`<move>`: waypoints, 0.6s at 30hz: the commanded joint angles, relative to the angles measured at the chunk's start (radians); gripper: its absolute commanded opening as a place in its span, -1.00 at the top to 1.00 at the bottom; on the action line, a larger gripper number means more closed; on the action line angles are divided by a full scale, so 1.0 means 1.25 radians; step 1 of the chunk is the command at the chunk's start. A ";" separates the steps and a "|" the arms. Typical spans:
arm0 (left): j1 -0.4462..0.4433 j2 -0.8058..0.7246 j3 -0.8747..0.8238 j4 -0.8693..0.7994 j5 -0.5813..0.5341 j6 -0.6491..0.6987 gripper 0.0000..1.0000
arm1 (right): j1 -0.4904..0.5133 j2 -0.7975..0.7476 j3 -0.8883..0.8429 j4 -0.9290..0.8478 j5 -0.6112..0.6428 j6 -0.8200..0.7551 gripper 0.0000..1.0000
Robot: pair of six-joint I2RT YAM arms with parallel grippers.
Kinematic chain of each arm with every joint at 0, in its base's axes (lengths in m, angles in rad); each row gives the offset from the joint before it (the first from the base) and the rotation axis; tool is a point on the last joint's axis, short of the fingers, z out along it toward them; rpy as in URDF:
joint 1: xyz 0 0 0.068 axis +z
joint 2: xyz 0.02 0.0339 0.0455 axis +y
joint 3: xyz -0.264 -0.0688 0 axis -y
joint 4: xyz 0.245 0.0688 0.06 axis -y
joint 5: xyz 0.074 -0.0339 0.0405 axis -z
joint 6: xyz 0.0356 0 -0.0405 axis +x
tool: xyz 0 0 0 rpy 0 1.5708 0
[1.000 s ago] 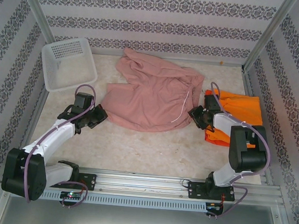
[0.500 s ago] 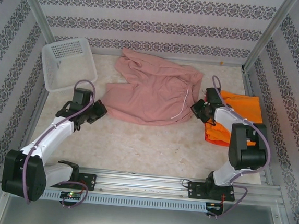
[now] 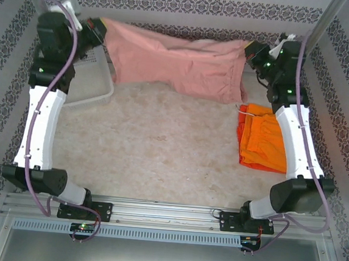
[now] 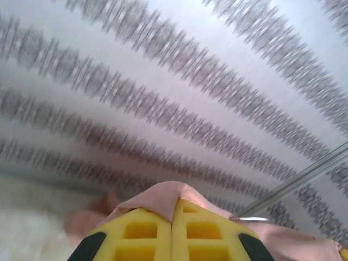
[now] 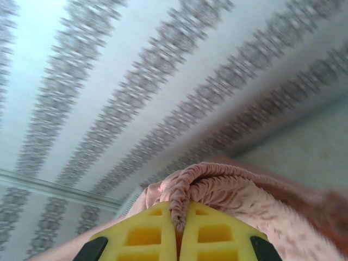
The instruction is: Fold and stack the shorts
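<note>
The left claw [image 4: 173, 205] is pressed together, its yellow pads meeting with a fold of the dusty pink soft cloth shorts [image 4: 163, 193] pinched between them. The right claw [image 5: 182, 211] is likewise closed, biting on a gathered, ruched edge of the same garment [image 5: 217, 182] (the elastic waistband, by the look of it).

From above, the left claw [image 3: 98, 29] and right claw [image 3: 253, 52] stand high and well apart at the far end of the table [image 3: 161, 147], close to the patterned back wall [image 3: 185, 9]. The pink shorts [image 3: 174, 63] are stretched between them, so their long axis runs left to right, one end in each claw, and the free cloth hangs down toward the table. Each arm is therefore equally near its own end; neither can act alone without the cloth sagging.

Farther out, the folded orange cloth shorts [image 3: 263, 135] lie flat on the table on the right, nearer than the right claw and beside that arm, so the right arm is closer to the pile. The white plastic mesh basket [image 3: 92, 90] sits on the left, partly behind the left arm.

My judgement: the next move is to lower the spread garment flat for folding, keeping both claws level.
</note>
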 commanded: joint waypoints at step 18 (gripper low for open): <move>0.045 0.079 0.305 -0.091 0.019 0.044 1.00 | -0.002 -0.151 -0.024 0.075 -0.009 0.068 1.00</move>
